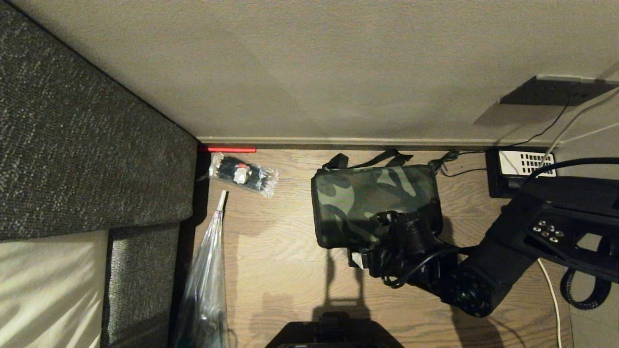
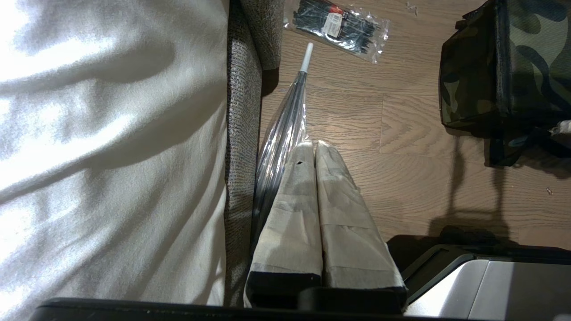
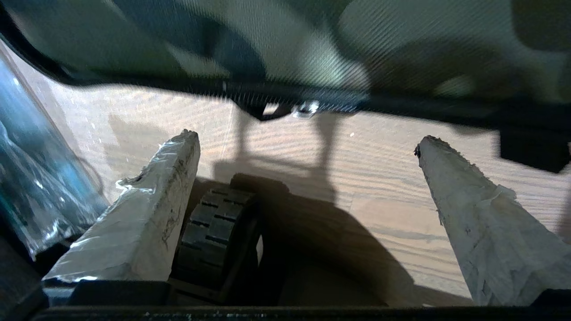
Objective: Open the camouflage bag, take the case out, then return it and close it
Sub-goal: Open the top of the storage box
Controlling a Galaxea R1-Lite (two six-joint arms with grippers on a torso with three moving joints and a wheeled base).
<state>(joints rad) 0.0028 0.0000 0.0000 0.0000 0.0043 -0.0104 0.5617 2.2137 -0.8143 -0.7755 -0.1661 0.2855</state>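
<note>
On the wood floor (image 1: pixel 280 270), one closed camouflage bag (image 1: pixel 367 198), right tool (image 3: pixel 308 138) wide over it

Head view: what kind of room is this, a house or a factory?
Probably a room in a home or a hotel, not a factory. There is a wooden floor, a grey fabric sofa or bed frame with a pale sheet, and a desk telephone by the wall.

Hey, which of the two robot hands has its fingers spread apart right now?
The right hand, at the near edge of the closed camouflage bag, fingers wide apart with nothing between them. The left hand hangs over the wooden floor with its fingers pressed together.
</note>
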